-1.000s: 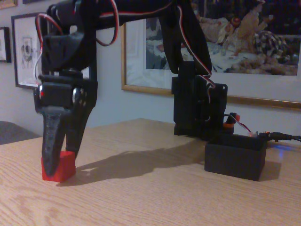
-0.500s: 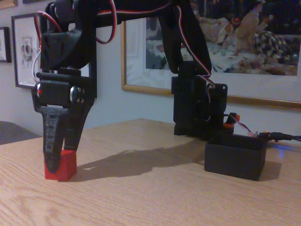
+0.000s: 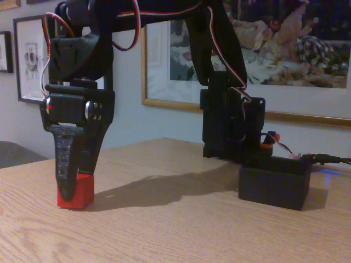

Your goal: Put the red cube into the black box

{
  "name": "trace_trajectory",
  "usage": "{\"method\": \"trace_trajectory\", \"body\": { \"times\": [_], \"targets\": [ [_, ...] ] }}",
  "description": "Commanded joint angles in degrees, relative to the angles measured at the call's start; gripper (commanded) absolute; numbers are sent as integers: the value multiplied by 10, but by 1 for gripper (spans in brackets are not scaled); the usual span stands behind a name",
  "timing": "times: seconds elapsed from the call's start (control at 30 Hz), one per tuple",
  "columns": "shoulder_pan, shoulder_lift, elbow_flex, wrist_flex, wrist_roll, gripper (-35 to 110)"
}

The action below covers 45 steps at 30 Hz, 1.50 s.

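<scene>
Red cube sits on the counter, well left of the black box — gripper apparently clenched on it; a shallow grasp could slip when lifting.

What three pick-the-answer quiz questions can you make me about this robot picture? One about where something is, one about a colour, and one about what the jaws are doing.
1. Where is the black box in the fixed view?
A. On the table, at the right
B. On top of the cube
C. Hanging on the wall

2. What colour is the cube?
A. Blue
B. Red
C. Green

3. What is the gripper doing?
A. Reaching into the box
B. Lifted high above the table
C. Down at the cube, jaws around it

Answers:
1. A, the box sits on the wooden table, far right of the cube.
2. B, its faces are bright red.
3. C, the jaws come down over the cube, which sits on the table.
</scene>
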Motion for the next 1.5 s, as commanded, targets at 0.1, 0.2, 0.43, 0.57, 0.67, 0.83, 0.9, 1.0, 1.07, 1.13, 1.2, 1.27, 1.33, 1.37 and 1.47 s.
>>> {"method": "trace_trajectory", "body": {
  "times": [0.1, 0.2, 0.43, 0.57, 0.67, 0.83, 0.9, 1.0, 1.07, 1.13, 1.2, 1.27, 1.33, 1.37, 1.47],
  "targets": [
    [22, 171, 68, 33, -5, 3],
    [47, 265, 119, 52, -16, 1],
    [140, 405, 192, 102, -42, -1],
    [210, 460, 263, 97, -72, -2],
    [257, 508, 328, 69, -87, -2],
    [325, 538, 396, 58, -104, -2],
    [350, 550, 413, 54, -114, -3],
    [383, 562, 439, 47, -134, -5],
    [400, 569, 458, 33, -146, -5],
    [417, 574, 477, 20, -158, -6],
    [435, 578, 497, 5, -173, -6],
    [446, 579, 512, -8, -186, -6],
    [453, 585, 530, -22, -200, -6],
    [456, 592, 541, -27, -205, -7],
    [460, 621, 575, -47, -213, -7]
  ]
}}
